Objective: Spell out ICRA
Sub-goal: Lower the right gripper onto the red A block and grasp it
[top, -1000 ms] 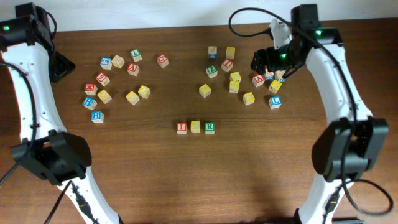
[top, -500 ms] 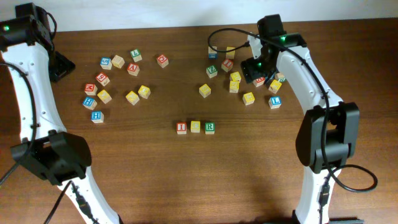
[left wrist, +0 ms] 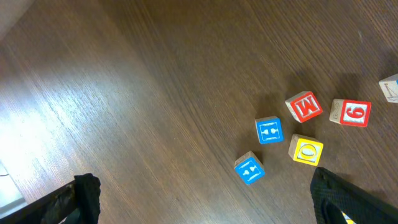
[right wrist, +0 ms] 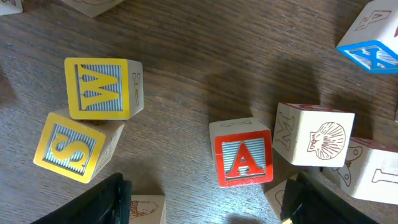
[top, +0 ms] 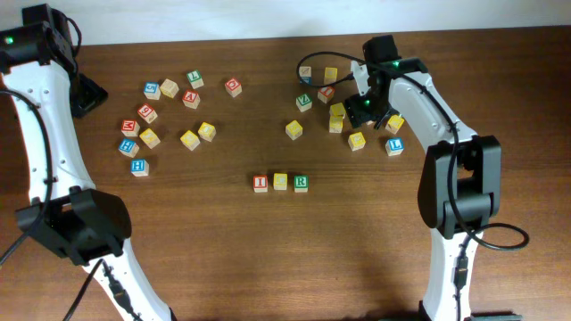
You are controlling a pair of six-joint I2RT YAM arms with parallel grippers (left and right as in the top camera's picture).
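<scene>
A red-faced I cube (top: pixel 260 183), a yellow-faced C cube (top: pixel 280 181) and a green-faced R cube (top: pixel 301 182) stand in a row at the table's middle front. A red-faced A cube (right wrist: pixel 244 160) lies among the right cluster, between and just ahead of my right gripper's (right wrist: pixel 214 205) open fingers, not gripped. In the overhead view my right gripper (top: pixel 361 107) hovers over that cluster and hides this A. My left gripper (left wrist: pixel 205 211) is open and empty, at the far left edge in the overhead view (top: pixel 85 94).
Yellow W (right wrist: pixel 99 88) and S (right wrist: pixel 74 146) cubes lie left of the A; a shell-picture cube (right wrist: pixel 317 134) touches its right side. Another red A (top: pixel 191 98) sits in the left cluster. Blue cubes (left wrist: pixel 269 130), a yellow cube (left wrist: pixel 306 150) and a red M (left wrist: pixel 304 106) lie below the left gripper.
My right gripper has moved left and toward the table's front, down over the right cluster of cubes. The left arm and the I, C, R row have not moved.
</scene>
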